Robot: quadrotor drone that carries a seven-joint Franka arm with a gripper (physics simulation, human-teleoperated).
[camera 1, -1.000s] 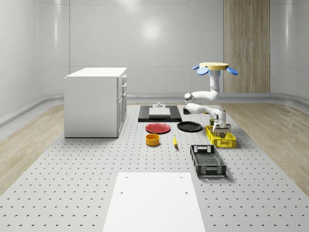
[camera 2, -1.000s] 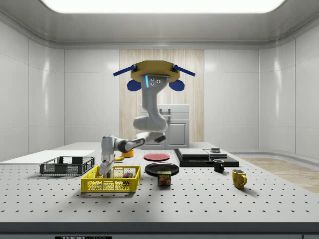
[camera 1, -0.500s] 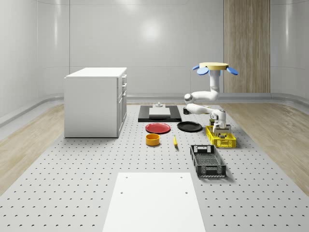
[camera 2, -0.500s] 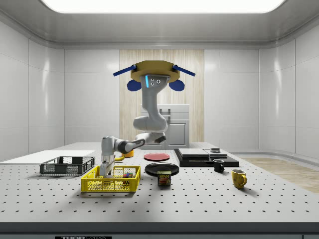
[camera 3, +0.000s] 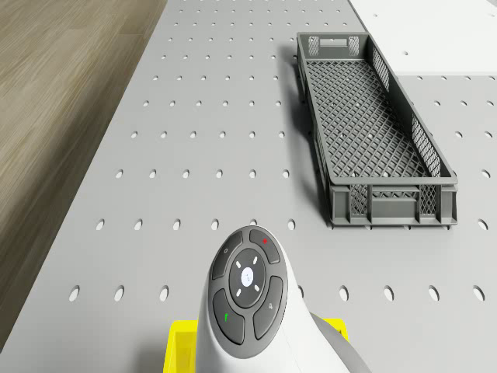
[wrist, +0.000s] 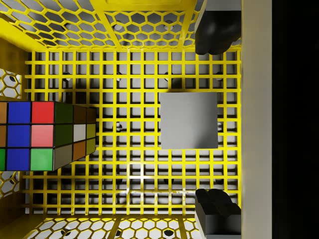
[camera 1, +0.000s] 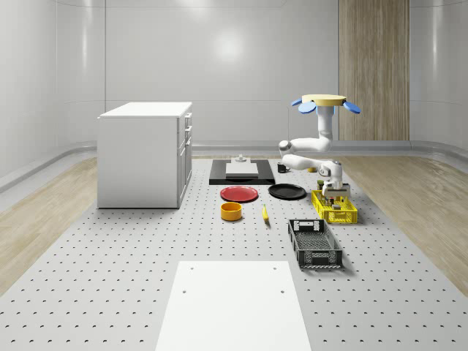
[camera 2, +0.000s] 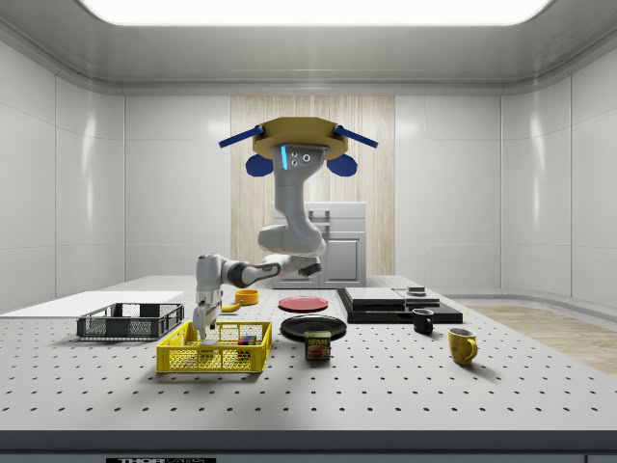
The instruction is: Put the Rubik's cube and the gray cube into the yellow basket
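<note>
The yellow basket (camera 1: 334, 213) (camera 2: 214, 359) stands on the table at the whole-scene view's right. In the wrist view the gray cube (wrist: 188, 121) lies flat on the basket's mesh floor (wrist: 129, 174), and the Rubik's cube (wrist: 40, 134) rests beside it, apart from it. My gripper (wrist: 215, 121) (camera 1: 335, 194) (camera 2: 201, 333) hangs open just above the gray cube, with one dark fingertip (wrist: 217, 35) on either side and nothing held. The drone (camera 1: 326, 101) (camera 2: 297, 145) hovers high over the table behind the basket, its arm bent down to it.
A gray mesh crate (camera 1: 314, 243) (camera 3: 373, 124) lies in front of the basket. A black plate (camera 1: 287, 191), red plate (camera 1: 240, 194), orange bowl (camera 1: 231, 211) and banana (camera 1: 265, 213) sit to the whole-scene view's left. A can (camera 2: 318, 345) and two mugs (camera 2: 462, 345) stand nearby.
The wrist and gripper have risen a little out of the yellow basket. The drone has held its place, and both cubes stay in the basket.
</note>
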